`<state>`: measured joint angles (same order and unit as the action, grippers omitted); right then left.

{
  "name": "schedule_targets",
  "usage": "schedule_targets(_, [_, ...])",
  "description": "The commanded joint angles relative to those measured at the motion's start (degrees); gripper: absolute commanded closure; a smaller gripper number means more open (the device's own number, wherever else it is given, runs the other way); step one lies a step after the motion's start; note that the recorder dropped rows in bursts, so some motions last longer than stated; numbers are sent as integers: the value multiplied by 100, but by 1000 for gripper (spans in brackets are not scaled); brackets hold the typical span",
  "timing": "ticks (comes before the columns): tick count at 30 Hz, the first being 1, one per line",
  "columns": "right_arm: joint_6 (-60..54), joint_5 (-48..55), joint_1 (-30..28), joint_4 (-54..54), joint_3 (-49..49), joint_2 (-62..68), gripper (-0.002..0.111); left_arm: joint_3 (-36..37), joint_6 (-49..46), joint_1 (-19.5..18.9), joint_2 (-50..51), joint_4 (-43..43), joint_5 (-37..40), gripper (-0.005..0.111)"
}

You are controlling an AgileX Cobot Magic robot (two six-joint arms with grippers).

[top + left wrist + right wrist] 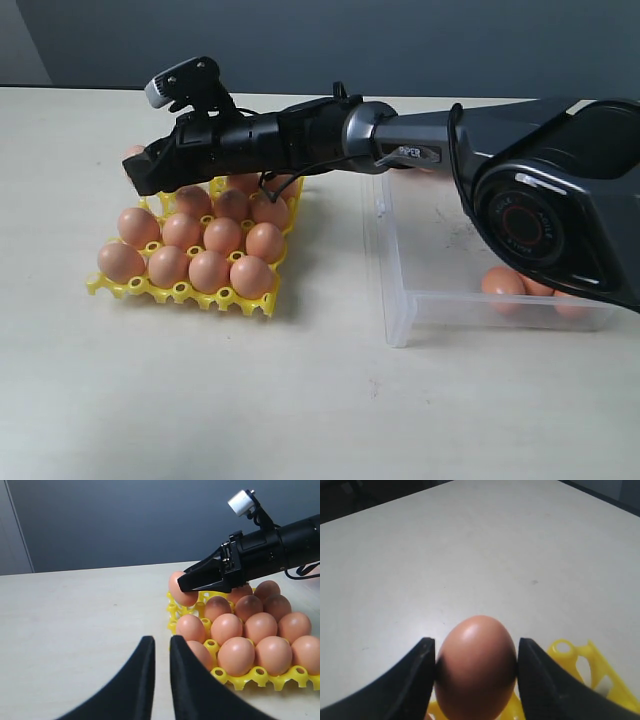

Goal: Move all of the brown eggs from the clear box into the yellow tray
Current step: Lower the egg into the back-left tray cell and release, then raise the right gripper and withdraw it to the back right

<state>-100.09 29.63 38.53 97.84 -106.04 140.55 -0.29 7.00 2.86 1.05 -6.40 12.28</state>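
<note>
- The placing step is judged to be in hand: one brown egg (179,591) is clamped between the two fingers of the right gripper (475,646), gripped across its sides with its blunt top showing
- The held egg is carried at the edge of the yellow tray (245,300) farthest from the clear box (400,300), by the empty edge cup of the third row; whether it is already seated in that cup cannot be told
- The tray is largely filled: the brown eggs (208,268) are seen standing in its two near rows and in the rows behind, part of which is hidden by the arm
- The clear box is set just beside the tray, and a few more eggs (503,285) are seen through its wall at the end away from the tray, so the task is judged well advanced but not finished
- The left gripper (161,642) is held well above the table near the tray, on the side away from the box; a narrow gap is seen between its fingers and nothing is gripped
- For the next move a short, gentle descent is called for until the egg is borne by the cup, then the fingers are to be parted only slightly, since the neighbouring egg is close
- After release a straight lift is needed before the arm is swung back to the box
</note>
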Motion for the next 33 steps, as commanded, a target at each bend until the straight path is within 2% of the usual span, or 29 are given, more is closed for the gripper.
schedule_targets(1, [16,-139,9,-62,-57,-11,63,29,5,10,36,-11,-35,94])
schedule_targets(7, [180,-438,87,-380,-57,-11,50,29,5,10,36,-11,-35,94])
schedule_targets(15, [227,-476,147,-370,-57,-93,50,29,5,10,36,-11,-35,94])
schedule_targets(21, [526,-763,147,-649,-57,-633,50,29,5,10,36,-11,-35,94])
schedule_targets(24, [1382,-1021,147,-1527,-57,-997,50,29,5,10,36,-11,-35,94])
schedule_targets(29, [3355,-1217,147,-3927,4,-1316,50,29,5,10,36,-11,-35,94])
schedule_targets(33, [5780,-711,147,-6363,4,-1355,50,29,5,10,36,-11,-35,94])
